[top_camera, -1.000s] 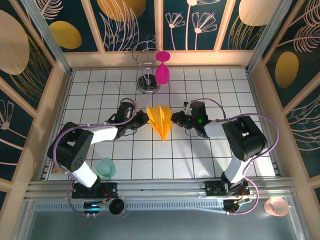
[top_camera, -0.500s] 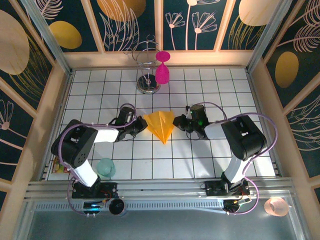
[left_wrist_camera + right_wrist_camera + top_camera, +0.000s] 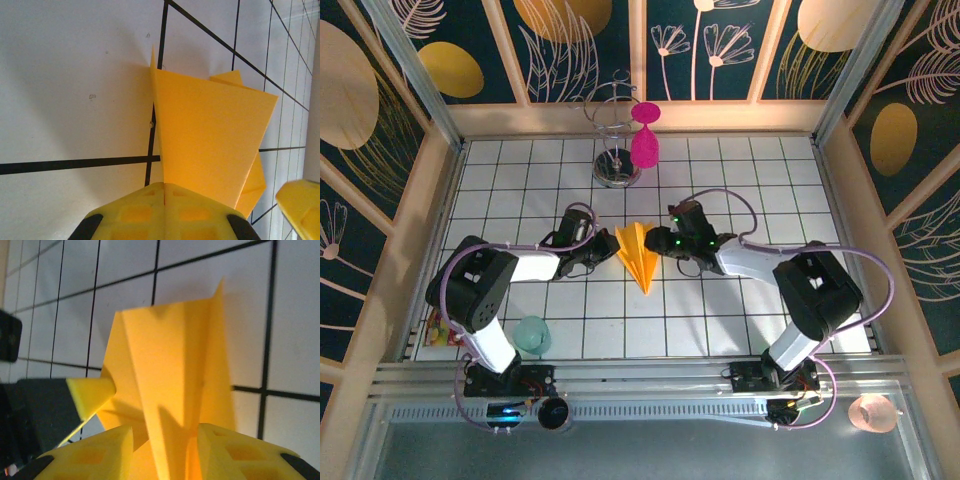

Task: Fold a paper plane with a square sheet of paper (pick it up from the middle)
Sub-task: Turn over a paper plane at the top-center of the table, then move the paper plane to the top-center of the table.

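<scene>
Near the middle of the table (image 3: 720, 320) the paper plane (image 3: 637, 255) is found, its nose turned to the near edge. It is pinched at its left side by the closed left gripper (image 3: 605, 252). The right gripper (image 3: 663, 245) is parted narrowly around the middle fold. This fold should be pressed evenly while the left side is held fixed. The paper is orange-yellow, narrow and sharply creased, and wider towards the far edge.
</scene>
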Available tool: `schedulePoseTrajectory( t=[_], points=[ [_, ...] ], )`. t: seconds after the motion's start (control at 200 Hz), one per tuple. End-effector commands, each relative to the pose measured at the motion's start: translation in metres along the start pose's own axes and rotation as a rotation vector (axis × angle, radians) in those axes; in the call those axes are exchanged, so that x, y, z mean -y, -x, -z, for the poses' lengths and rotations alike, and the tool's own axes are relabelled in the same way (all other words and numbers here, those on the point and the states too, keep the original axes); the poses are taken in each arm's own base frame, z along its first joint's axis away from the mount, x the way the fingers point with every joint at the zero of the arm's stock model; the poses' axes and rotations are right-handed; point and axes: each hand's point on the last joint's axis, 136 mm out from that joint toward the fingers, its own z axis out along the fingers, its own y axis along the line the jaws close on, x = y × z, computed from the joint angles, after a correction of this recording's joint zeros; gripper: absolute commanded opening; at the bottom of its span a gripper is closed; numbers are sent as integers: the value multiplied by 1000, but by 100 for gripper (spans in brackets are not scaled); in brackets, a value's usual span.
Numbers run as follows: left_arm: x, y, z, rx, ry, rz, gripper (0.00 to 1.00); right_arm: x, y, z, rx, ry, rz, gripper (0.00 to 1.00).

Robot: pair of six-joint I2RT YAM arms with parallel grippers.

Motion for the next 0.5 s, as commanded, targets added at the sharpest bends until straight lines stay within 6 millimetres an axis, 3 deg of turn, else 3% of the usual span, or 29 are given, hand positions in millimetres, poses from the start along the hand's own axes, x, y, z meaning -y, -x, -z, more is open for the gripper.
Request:
schedulePoseTrajectory(
  t=[0.0, 0.496],
  points=[
    [10, 0, -1, -9, -33, -26, 0, 7, -9, -7, -28, -104, 50, 39],
    [12, -1, 0, -14, -46, -25, 0, -1, -36, -21, -117, -128, 36, 44]
  ],
)
